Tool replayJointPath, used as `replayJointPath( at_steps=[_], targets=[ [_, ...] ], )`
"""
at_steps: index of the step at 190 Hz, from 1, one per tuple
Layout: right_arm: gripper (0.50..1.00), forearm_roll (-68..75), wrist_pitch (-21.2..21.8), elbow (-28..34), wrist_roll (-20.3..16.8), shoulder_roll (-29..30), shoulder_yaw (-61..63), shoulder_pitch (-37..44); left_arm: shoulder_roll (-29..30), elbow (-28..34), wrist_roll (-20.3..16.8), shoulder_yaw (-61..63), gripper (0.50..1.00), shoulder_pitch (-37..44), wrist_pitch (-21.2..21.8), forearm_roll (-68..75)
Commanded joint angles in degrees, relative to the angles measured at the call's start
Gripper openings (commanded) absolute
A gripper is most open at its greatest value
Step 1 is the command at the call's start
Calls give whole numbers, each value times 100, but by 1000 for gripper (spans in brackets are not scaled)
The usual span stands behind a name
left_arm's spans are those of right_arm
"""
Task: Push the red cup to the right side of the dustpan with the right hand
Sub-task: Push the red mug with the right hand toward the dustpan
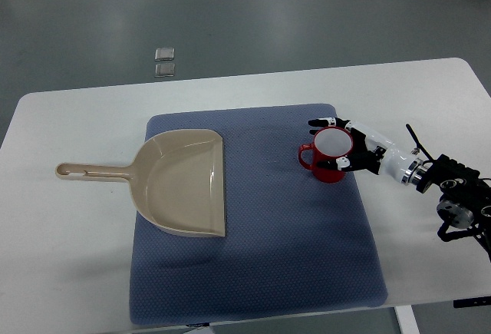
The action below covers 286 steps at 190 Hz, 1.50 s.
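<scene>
A red cup with a white inside stands upright on the blue mat, its handle pointing left. It is to the right of the beige dustpan, with a gap of mat between them. My right hand reaches in from the right edge and cups the far and right side of the cup. Its fingers are spread around the rim and touch the cup without closing on it. The left arm does not show.
The mat lies on a white table. The dustpan's handle sticks out left over the bare table. Two small grey squares lie on the floor beyond the far edge.
</scene>
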Motion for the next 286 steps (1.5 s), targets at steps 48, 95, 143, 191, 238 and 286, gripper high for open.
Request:
replayJointPath(
  at_steps=[48,95,143,191,238,286],
  targets=[
    [932,-8,-252,6,0,214,-51,-132,0,0,0,9,1000,1,0,8],
    [930,-35,-472,24,0,601,-60,-123,0,0,0,9,1000,1,0,8],
    [930,-52,-604,59,0,918,-60,-114,0,0,0,0,1000,-8,0,8],
    [930,-96,-683,68,0,1261,-60,-88,0,0,0,0,1000,1,0,8],
    [930,-105,-771,68,0,1524,-68,-53,0,0,0,0,1000,1,0,8],
    [930,-114,-780,68,0,1665,-68,-53,0,0,0,0,1000,1,0,-1]
  ],
)
